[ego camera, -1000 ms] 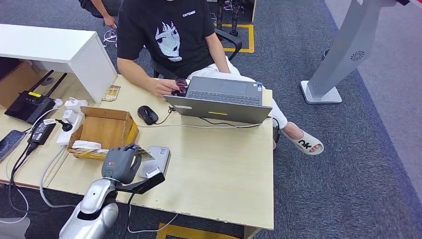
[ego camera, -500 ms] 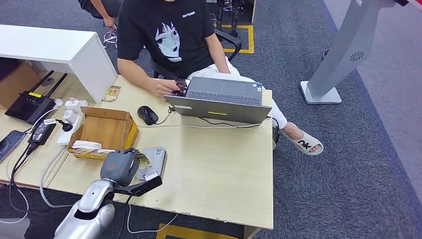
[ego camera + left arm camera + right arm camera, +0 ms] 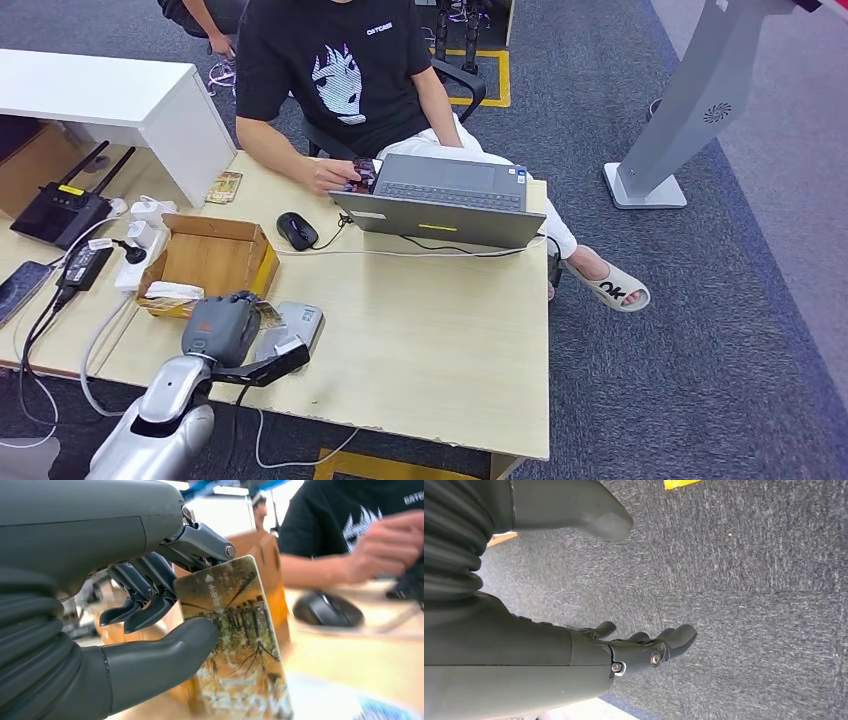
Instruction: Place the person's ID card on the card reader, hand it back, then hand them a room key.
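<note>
The left hand (image 3: 222, 328) pinched the ID card (image 3: 234, 640) upright between thumb and fingers (image 3: 145, 597), just above the card reader (image 3: 290, 330), presumably for scanning, while the right hand (image 3: 574, 650) hung slack, holding nothing.

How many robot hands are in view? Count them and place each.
2. The left hand pinches a patterned card by the grey card reader on the desk. The right hand hangs with fingers apart, holding nothing, above grey carpet.

An office: grey carpet floor (image 3: 700, 300), pale wooden worktop (image 3: 440, 340) carrying an open grey laptop (image 3: 445, 200), black computer mouse (image 3: 296, 230), black antenna router (image 3: 60, 210).
</note>
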`<control>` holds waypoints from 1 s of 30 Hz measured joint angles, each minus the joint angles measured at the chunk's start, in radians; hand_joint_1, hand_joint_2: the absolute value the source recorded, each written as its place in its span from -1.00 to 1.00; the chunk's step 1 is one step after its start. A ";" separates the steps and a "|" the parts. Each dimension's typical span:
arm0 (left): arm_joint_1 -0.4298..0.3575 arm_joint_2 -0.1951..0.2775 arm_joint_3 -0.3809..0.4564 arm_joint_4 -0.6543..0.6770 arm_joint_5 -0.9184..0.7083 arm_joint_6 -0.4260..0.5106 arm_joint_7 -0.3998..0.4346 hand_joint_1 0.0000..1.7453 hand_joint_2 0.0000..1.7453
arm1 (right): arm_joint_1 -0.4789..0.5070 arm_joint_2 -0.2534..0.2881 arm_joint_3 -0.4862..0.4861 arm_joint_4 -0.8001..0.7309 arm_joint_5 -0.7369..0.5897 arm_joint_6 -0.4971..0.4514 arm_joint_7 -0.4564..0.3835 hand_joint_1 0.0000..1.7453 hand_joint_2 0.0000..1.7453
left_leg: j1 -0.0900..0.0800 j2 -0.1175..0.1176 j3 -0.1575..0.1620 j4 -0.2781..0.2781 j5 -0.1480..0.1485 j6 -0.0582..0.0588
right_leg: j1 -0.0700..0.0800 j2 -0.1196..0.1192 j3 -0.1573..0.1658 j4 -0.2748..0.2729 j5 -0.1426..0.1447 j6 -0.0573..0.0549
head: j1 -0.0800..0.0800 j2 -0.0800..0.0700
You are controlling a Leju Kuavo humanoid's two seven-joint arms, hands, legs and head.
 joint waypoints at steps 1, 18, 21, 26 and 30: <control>-0.005 0.007 0.007 -0.012 0.007 0.001 0.001 1.00 1.00 | 0.000 0.000 -0.001 0.000 0.000 0.000 -0.001 -1.00 1.00 | 0.000 0.000 0.000 0.000 0.000 0.000 | 0.000 0.000 0.000 0.000 0.000 0.000 | 0.000 0.000; -0.277 0.223 0.203 -0.211 0.109 -0.009 -0.043 1.00 1.00 | 0.000 0.000 -0.003 0.001 0.012 -0.004 -0.002 -1.00 1.00 | 0.003 0.000 -0.006 0.000 0.005 -0.003 | 0.003 0.000 -0.006 0.000 0.005 -0.004 | 0.000 0.000; -0.280 0.233 0.209 -0.217 0.107 -0.007 -0.043 1.00 1.00 | 0.000 0.000 -0.003 0.001 0.012 -0.004 -0.002 -1.00 1.00 | 0.003 0.000 -0.006 0.000 0.005 -0.003 | 0.003 0.000 -0.007 0.000 0.005 -0.004 | 0.000 0.000; -0.284 0.244 0.213 -0.221 0.100 -0.003 -0.041 1.00 1.00 | 0.000 0.000 -0.003 0.001 0.013 -0.004 -0.002 -1.00 1.00 | 0.003 0.000 -0.007 0.000 0.005 -0.003 | 0.003 0.000 -0.007 0.000 0.005 -0.004 | 0.000 0.000; -0.312 0.276 0.214 -0.221 0.086 -0.007 -0.033 1.00 1.00 | 0.000 0.000 -0.003 0.001 0.014 -0.004 -0.002 -1.00 1.00 | 0.004 0.000 -0.007 0.000 0.006 -0.003 | 0.004 0.000 -0.007 0.000 0.005 -0.004 | 0.000 0.000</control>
